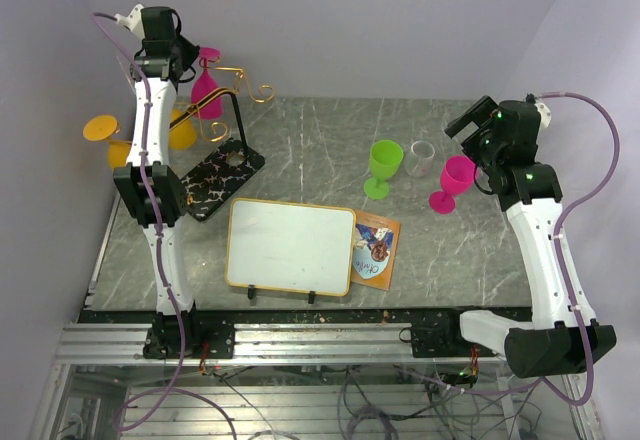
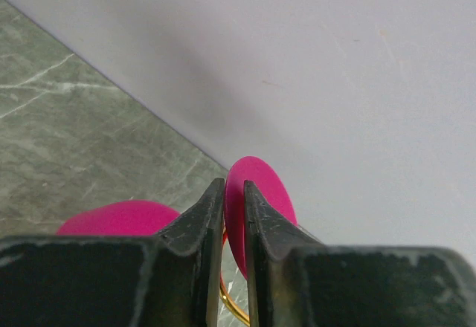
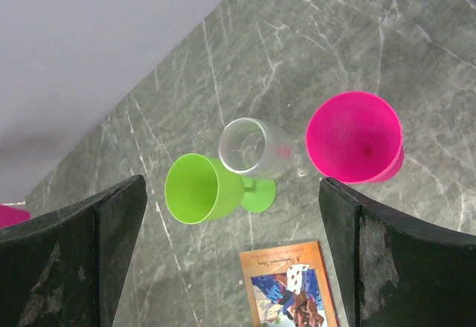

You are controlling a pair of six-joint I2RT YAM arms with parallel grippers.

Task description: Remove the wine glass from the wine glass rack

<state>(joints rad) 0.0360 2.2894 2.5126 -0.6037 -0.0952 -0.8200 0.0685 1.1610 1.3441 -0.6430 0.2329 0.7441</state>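
Orange glass point(image 1: 100, 128): is showing at the far left of the top view, beside the left arm. What is carrying it is hidden.
Yellow glass point(image 1: 183, 135): is peeking out just right of the same arm, close to the rack's upright.
Left gripper point(image 2: 233, 186): is reaching high into the upper left of the top view. In the wrist view its fingers point(image 2: 199, 223) are almost together, pinching the thin pink foot edge-on.
Wine glass point(image 1: 205, 88): is hanging upside down from the rack in the upper left, foot on top and bowl below. It is not off the rack yet. A gold wire is curving just under the foot in the wrist view.
Wine glass rack point(image 1: 215, 178): is standing at the left of the table point(image 1: 330, 130) on its black veined base. Its gold arms are curling out to the right of the hanging glass.
Whiteboard point(image 1: 290, 247): is lying flat at the centre bottom, near the base.
Picture booklet point(image 1: 376, 248): is touching the whiteboard's right edge.
Green goblet point(image 1: 384, 165): is standing upright right of centre.
Clear cup point(image 1: 422, 158): is standing between the green goblet and the pink one.
Pink goblet point(image 1: 452, 182): is standing upright just beside the right arm.
Right gripper point(image 3: 232, 183): is hovering above the three cups with its fingers spread wide, holding nothing.
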